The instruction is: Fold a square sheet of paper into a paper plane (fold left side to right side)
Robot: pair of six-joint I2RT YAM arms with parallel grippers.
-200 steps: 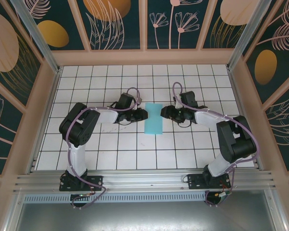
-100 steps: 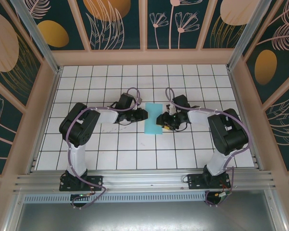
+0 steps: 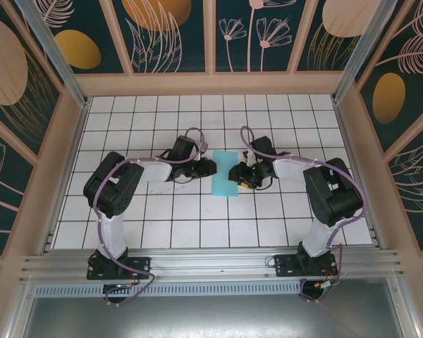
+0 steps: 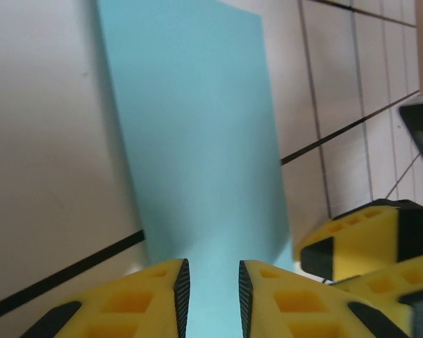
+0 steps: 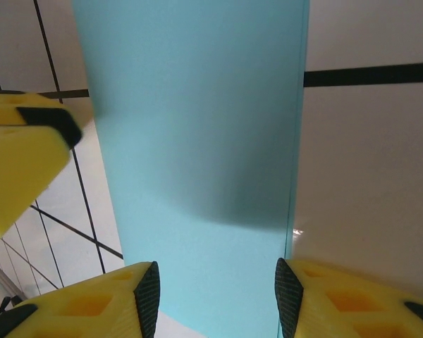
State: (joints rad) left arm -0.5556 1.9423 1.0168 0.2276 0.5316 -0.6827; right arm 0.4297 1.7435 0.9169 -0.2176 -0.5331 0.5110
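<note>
**Both sets of jaws crowd the narrow sheet of paper: watch for a clash or a dragged crease.**

The sheet of paper (image 3: 225, 175) lies flat on the bench (image 3: 197, 222) as a slim strip, apparently doubled over. At its left edge, the jaws of the left arm (image 3: 111, 189) stand just a slit apart, with paper showing through the gap and nothing pinched. At its right edge, the jaws of the right arm (image 3: 331, 193) stand wide, straddle the paper and hold nothing. You have yellow fingers (image 4: 352, 243) facing each other across the strip, so an inward push could knock them together. It could also skid the thin paper and skew the fold. The arm cables (image 3: 194, 134) arch near the paper's far end, and the patterned walls (image 3: 211, 35) stand well apart from it. What blocks each set of jaws is the other.
</note>
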